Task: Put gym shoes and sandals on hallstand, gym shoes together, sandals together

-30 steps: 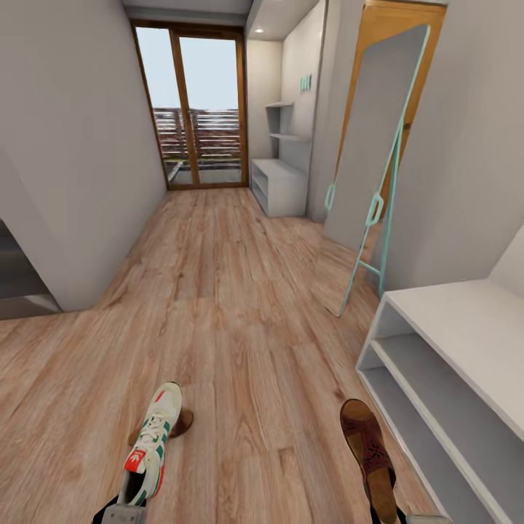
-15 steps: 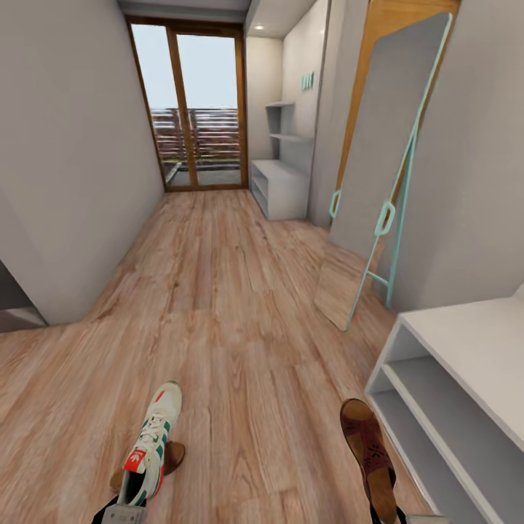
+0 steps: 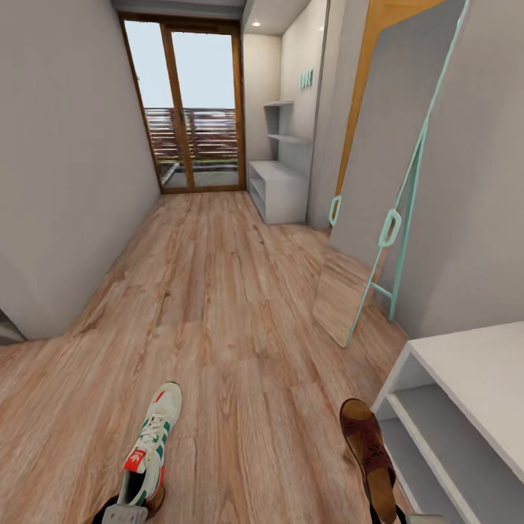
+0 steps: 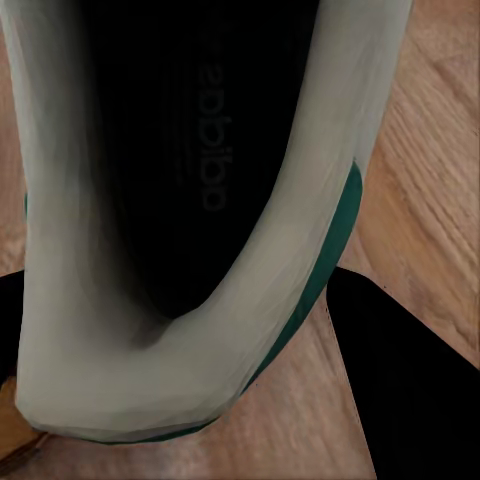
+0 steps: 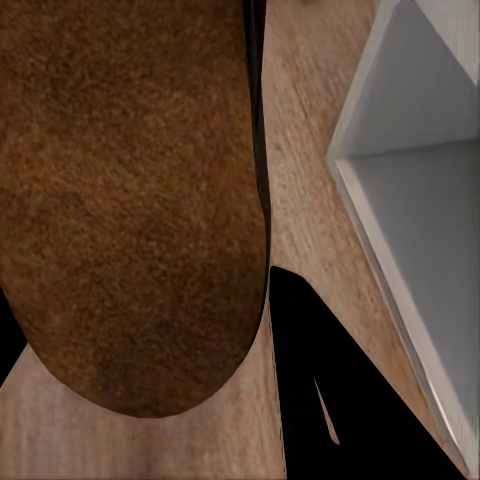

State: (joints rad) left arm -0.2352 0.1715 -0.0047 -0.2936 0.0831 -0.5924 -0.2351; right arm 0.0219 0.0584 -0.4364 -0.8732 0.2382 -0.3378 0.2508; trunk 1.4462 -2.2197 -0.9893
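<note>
One white gym shoe (image 3: 154, 444) with green stripes and a red-orange tongue label hangs low at the left of the head view, with my left gripper (image 3: 120, 514) shut on its heel. Up close its dark inside (image 4: 200, 180) fills the space between the fingers. A brown sandal (image 3: 370, 455) is held the same way by my right gripper (image 3: 407, 518), its insole (image 5: 130, 200) close to the camera. A brown sliver of another sandal (image 3: 157, 499) lies on the corridor floor (image 3: 233, 306) under the shoe's heel. The hallstand (image 3: 280, 189) stands far ahead on the right.
A low white two-shelf bench (image 3: 473, 364) stands close on my right, also seen as a shelf corner (image 5: 410, 170). A tall mirror with a teal frame (image 3: 386, 167) leans on the right wall. Glass doors (image 3: 189, 109) close the corridor's far end. A grey wall (image 3: 65, 182) runs along the left.
The whole view has advanced along the corridor: the bench and mirror are nearer. The floor sandal now looks farther back under the held shoe. The held shoe and sandal stay in the grippers.
</note>
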